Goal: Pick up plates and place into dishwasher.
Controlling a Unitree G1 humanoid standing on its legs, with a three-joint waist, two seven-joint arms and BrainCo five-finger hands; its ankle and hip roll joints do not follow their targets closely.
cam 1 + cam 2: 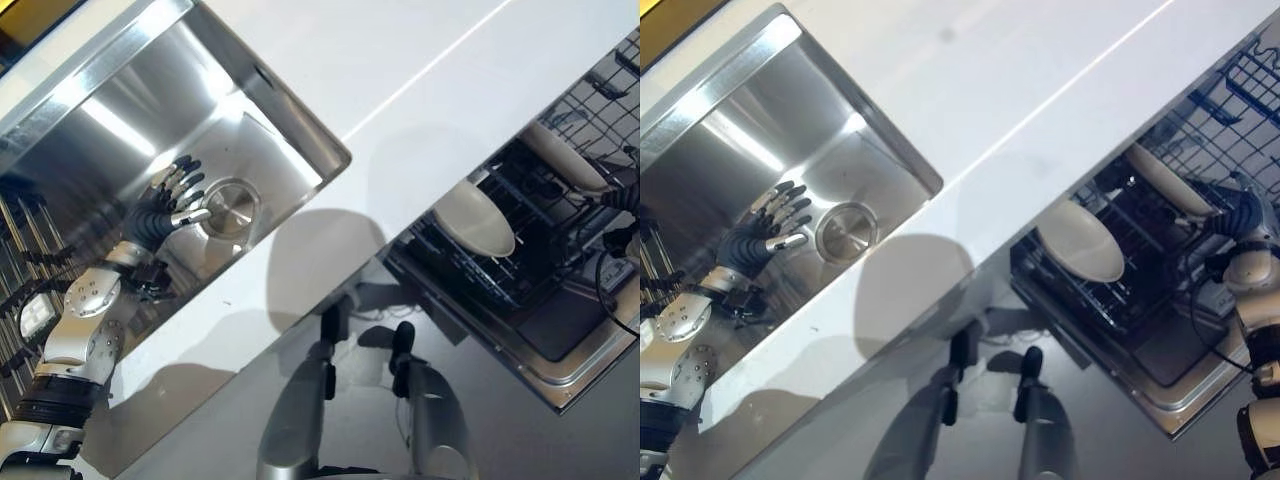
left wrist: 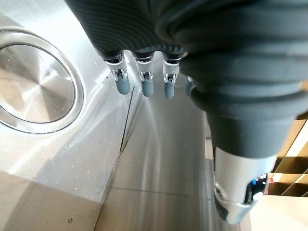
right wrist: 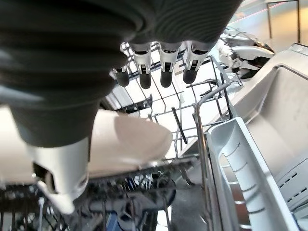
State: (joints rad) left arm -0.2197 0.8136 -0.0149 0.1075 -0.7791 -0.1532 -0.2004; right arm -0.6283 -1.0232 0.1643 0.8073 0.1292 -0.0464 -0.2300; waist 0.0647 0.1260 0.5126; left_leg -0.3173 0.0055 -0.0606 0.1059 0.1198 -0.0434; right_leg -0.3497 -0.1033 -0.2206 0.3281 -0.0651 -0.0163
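Observation:
Two cream plates stand on edge in the lower dishwasher rack (image 1: 1120, 295): one plate (image 1: 1080, 240) nearer the counter, the other plate (image 1: 1165, 180) further back. My right hand (image 1: 1240, 215) hovers open just beside the back plate (image 3: 130, 144), fingers (image 3: 165, 72) straight over the rack wires. I cannot tell whether its thumb touches the plate. My left hand (image 1: 165, 205) is open inside the steel sink (image 1: 100, 60), fingers (image 2: 147, 86) spread next to the round drain cover (image 1: 232, 207), holding nothing.
A white countertop (image 1: 420, 90) runs between the sink and the open dishwasher. A grey plastic cutlery basket (image 3: 240, 168) sits in the rack close to my right hand. The dishwasher door (image 1: 560, 370) lies open, low at the right.

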